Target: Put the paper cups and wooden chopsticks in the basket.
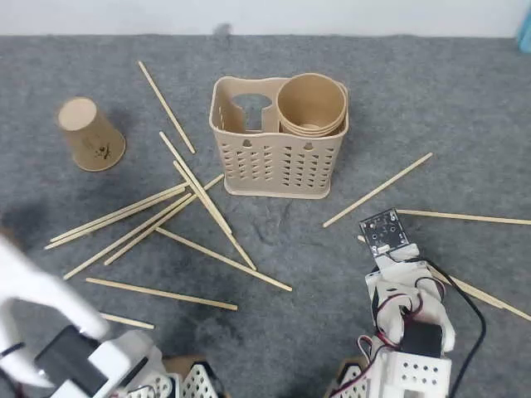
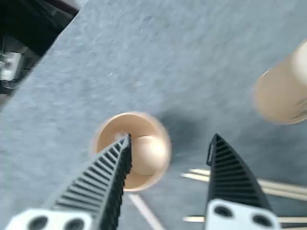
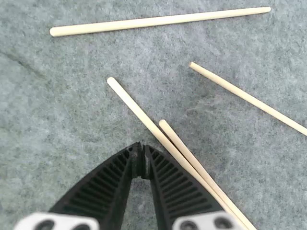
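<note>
Already in: a cup stack [image 1: 311, 104] fills one compartment of the basket [image 1: 278, 166]; the other compartment looks empty.
Cups left: a loose cup [image 1: 90, 133] sits well apart from the basket, on the side away from the stack. The left wrist view has a second cup [image 2: 132, 151], mouth towards the camera.
Chopsticks left: none seen in the basket. The chopsticks [image 1: 199, 195] lie scattered to both sides of it and in front.
Left gripper [image 2: 171, 141]: jaws wide, empty, over the second cup.
Right gripper [image 3: 142, 148]: jaws pressed together on nothing, just beside a pair [image 3: 165, 139] of sticks.
Progress: I'd judge less than half done, with every stick yet to go.
</note>
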